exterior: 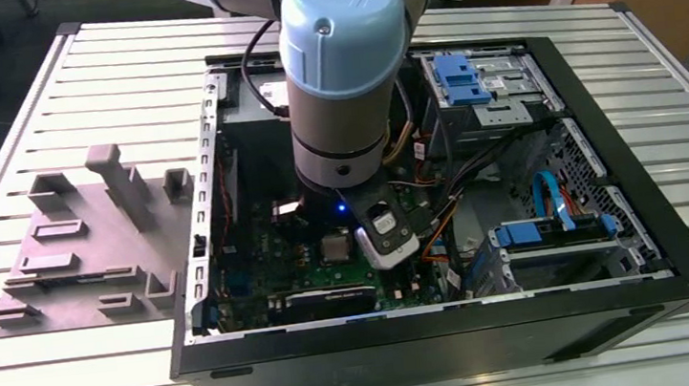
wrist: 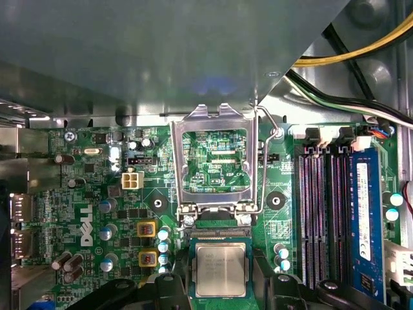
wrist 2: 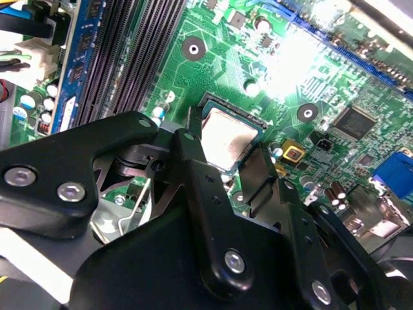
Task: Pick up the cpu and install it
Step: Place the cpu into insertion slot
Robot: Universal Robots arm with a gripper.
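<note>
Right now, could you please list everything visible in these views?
Small flat square silver-grey cpu: one, silver-grey, at the socket on the motherboard.
Hinged metal socket frame: one, silver, swung open beside the cpu.
Green motherboard: one, green, inside the case.
Long black memory slots: several, black, beside the socket.
Blue memory module: one, blue, next to those slots.
Black computer case: one, black, open on the table.
Slatted metal table: one, pale silver, underneath.
Grey moulded fixture: one, grey, on the table at the exterior view's left.
Robot arm: one, grey and pale blue, reaching into the case.
Gripper: one, black, at the cpu.
</note>
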